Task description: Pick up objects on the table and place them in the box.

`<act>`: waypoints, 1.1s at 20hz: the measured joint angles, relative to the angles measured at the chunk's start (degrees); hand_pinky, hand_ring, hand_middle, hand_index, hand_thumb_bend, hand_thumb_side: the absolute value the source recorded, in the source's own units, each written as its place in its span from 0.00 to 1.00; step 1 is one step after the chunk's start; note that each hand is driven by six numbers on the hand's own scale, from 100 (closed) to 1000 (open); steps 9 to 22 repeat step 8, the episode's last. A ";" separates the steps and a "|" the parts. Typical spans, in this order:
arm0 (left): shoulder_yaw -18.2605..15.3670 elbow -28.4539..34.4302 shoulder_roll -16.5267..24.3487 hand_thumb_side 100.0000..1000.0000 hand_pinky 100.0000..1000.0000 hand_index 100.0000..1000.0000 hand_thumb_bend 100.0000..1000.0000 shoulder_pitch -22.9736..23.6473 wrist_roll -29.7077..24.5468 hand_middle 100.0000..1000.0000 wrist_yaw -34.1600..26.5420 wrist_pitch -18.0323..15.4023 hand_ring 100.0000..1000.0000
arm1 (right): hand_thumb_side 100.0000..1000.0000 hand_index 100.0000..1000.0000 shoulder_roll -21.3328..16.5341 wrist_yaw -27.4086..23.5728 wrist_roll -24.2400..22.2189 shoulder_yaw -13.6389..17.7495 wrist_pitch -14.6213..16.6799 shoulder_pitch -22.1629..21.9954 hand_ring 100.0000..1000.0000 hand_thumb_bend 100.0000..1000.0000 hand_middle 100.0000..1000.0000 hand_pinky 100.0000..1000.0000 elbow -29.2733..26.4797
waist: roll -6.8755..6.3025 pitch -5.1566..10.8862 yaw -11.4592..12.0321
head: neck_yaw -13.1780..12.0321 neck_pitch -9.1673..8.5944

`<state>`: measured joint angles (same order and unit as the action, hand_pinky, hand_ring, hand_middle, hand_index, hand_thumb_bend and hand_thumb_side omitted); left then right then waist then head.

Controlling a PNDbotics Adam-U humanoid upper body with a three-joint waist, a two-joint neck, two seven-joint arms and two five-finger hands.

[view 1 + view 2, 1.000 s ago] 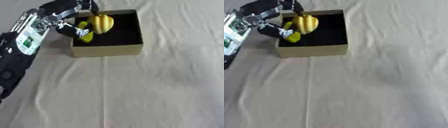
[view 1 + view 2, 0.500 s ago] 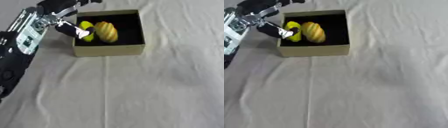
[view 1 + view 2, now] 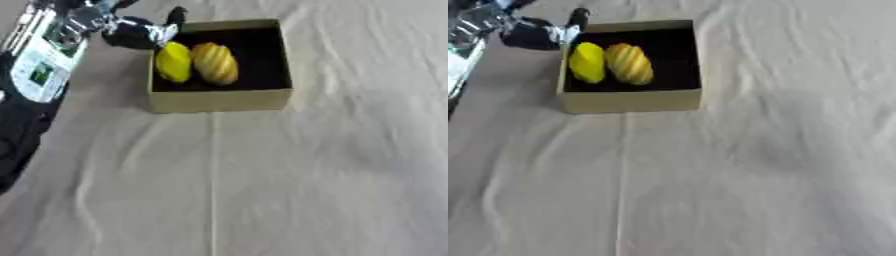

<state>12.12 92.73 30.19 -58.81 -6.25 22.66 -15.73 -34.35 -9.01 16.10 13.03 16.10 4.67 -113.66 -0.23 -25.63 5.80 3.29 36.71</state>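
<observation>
Withdrawing left hand [image 3: 140, 34], fingers open and empty, now sits outside the box [image 3: 219, 100]; the croissant it released lies beside the lemon [image 3: 173, 61] inside.

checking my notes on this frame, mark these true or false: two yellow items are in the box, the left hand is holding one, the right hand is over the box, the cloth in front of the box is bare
1. Two yellowish items lie in the box. True: a plain yellow fruit beside a striped yellow-orange croissant.
2. The left hand holds one. False: it is outside the box's left rim, holding nothing.
3. The right hand is over the box. False: it shows in no view.
4. No objects lie on the white cloth in front of the box. True.
</observation>
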 measured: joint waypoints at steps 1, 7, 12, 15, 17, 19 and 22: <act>-1.09 4.43 1.39 0.12 0.82 0.81 0.00 1.83 1.25 0.74 -3.57 1.46 0.78 | 0.53 0.69 0.00 0.13 0.36 0.12 0.37 -0.22 0.74 0.00 0.37 0.90 0.00 | 0.01 0.05 0.22 | 0.28 0.00; -8.48 19.66 6.45 0.24 0.80 0.80 0.00 12.17 11.98 0.73 -19.54 3.72 0.77 | 0.52 0.69 0.00 1.51 2.29 0.40 2.86 -0.67 0.74 0.00 0.38 0.90 0.00 | 1.11 0.45 1.32 | 1.39 -0.02; -9.69 20.23 6.69 0.24 0.80 0.79 0.00 13.79 14.12 0.73 -21.41 2.59 0.77 | 0.52 0.69 0.00 1.78 2.66 0.46 3.47 -0.67 0.74 0.00 0.39 0.89 0.00 | 1.40 0.45 1.47 | 1.52 -0.03; -9.69 20.23 6.69 0.24 0.80 0.79 0.00 13.79 14.12 0.73 -21.41 2.59 0.77 | 0.52 0.69 0.00 1.78 2.66 0.46 3.47 -0.67 0.74 0.00 0.39 0.89 0.00 | 1.40 0.45 1.47 | 1.52 -0.03; -9.69 20.23 6.69 0.24 0.80 0.79 0.00 13.79 14.12 0.73 -21.41 2.59 0.77 | 0.52 0.69 0.00 1.78 2.66 0.46 3.47 -0.67 0.74 0.00 0.39 0.89 0.00 | 1.40 0.45 1.47 | 1.52 -0.03; -9.69 20.23 6.69 0.24 0.80 0.79 0.00 13.79 14.12 0.73 -21.41 2.59 0.77 | 0.52 0.69 0.00 1.78 2.66 0.46 3.47 -0.67 0.74 0.00 0.39 0.89 0.00 | 1.40 0.45 1.47 | 1.52 -0.03; -9.69 20.23 6.69 0.24 0.80 0.79 0.00 13.79 14.12 0.73 -21.41 2.59 0.77 | 0.52 0.69 0.00 1.78 2.66 0.46 3.47 -0.67 0.74 0.00 0.39 0.89 0.00 | 1.40 0.45 1.47 | 1.52 -0.03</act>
